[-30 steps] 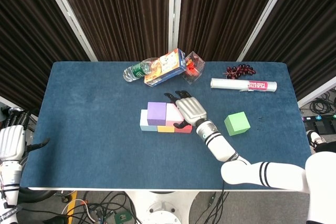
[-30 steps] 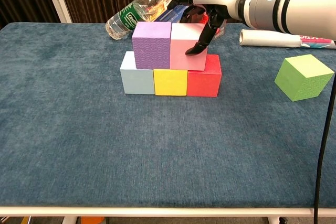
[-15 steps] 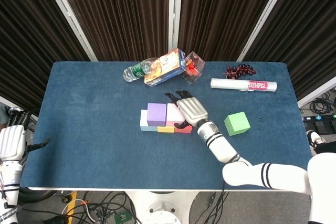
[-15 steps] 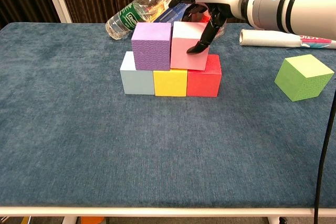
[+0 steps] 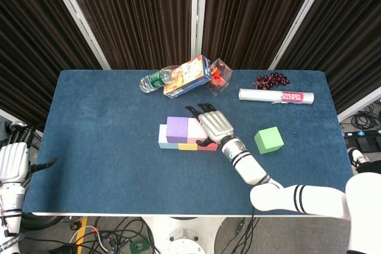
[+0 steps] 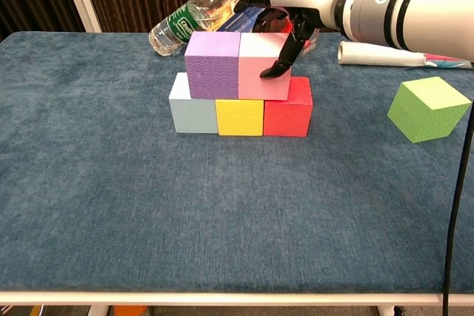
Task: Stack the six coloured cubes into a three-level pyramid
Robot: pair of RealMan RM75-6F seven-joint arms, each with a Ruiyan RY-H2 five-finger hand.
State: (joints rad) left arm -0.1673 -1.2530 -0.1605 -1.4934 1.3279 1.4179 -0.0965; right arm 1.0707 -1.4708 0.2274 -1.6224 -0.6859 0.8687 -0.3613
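Observation:
A light blue cube [image 6: 191, 106], a yellow cube [image 6: 239, 117] and a red cube [image 6: 289, 112] form a row in the middle of the table. On top of them a purple cube [image 6: 212, 65] and a pink cube [image 6: 255, 72] stand side by side, touching. My right hand [image 6: 292, 5] reaches over the pink cube and grips it, thumb on its front face and fingers behind. A green cube [image 6: 429, 107] lies alone to the right. My left hand [image 5: 13, 162] hangs off the table's left edge, fingers apart, holding nothing.
Along the back edge lie a plastic bottle [image 6: 185, 24], a colourful box [image 5: 187, 75], a clear case with something red in it [image 5: 219, 76], dark grapes [image 5: 271, 80] and a white roll [image 5: 275, 96]. The table [image 6: 222, 220] is covered in blue cloth.
My right hand has shifted the pink cube slightly left against the purple cube, which also moved a little left. The left hand has stayed put.

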